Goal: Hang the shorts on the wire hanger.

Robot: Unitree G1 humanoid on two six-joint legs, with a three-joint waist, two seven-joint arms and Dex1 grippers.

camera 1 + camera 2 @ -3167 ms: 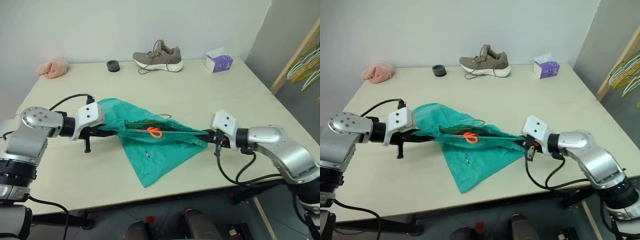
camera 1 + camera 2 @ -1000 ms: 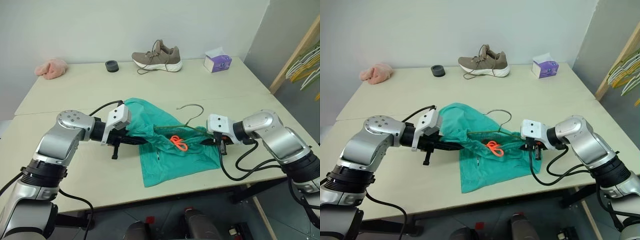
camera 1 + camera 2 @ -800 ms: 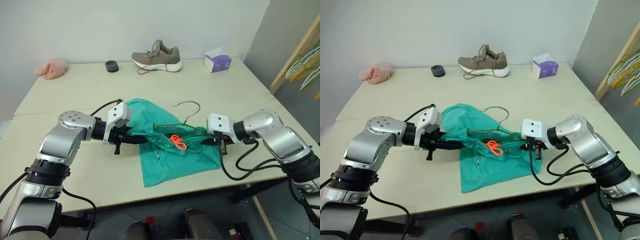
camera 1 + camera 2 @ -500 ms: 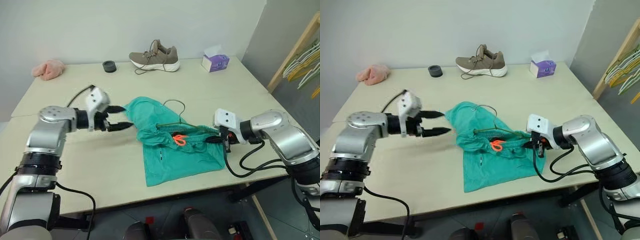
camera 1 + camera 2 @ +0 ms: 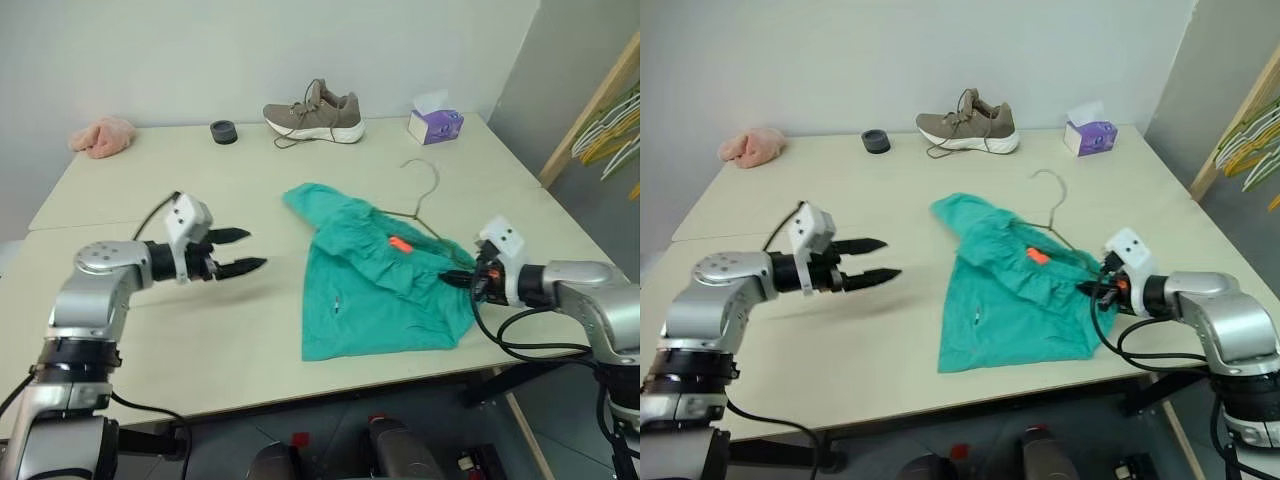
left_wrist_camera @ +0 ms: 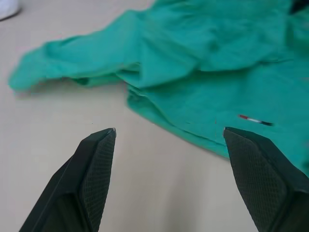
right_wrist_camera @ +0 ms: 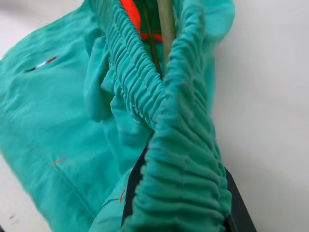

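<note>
step: seat shorts [image 5: 385, 285] on hanger [image 5: 428, 205] | shorts: right-near tabletop [image 5: 200, 330], wire inside waistband | right pincer [image 5: 1098, 287]: clamped on waistband | left pincer [image 5: 248, 252]: apart, empty, left of shorts | tip: regrip the free waistband end, pull taut along the wire.

A broad cream-coloured rectangular table [image 5: 200, 330] stands against a plain pale grey wall [image 5: 200, 50] under soft, even light. At the right edge, a light wooden rack post [image 5: 590, 110] rises at a slant beside a grey wall panel [image 5: 530, 60], with dark floor [image 5: 330, 440] visible below the table's front.
</note>
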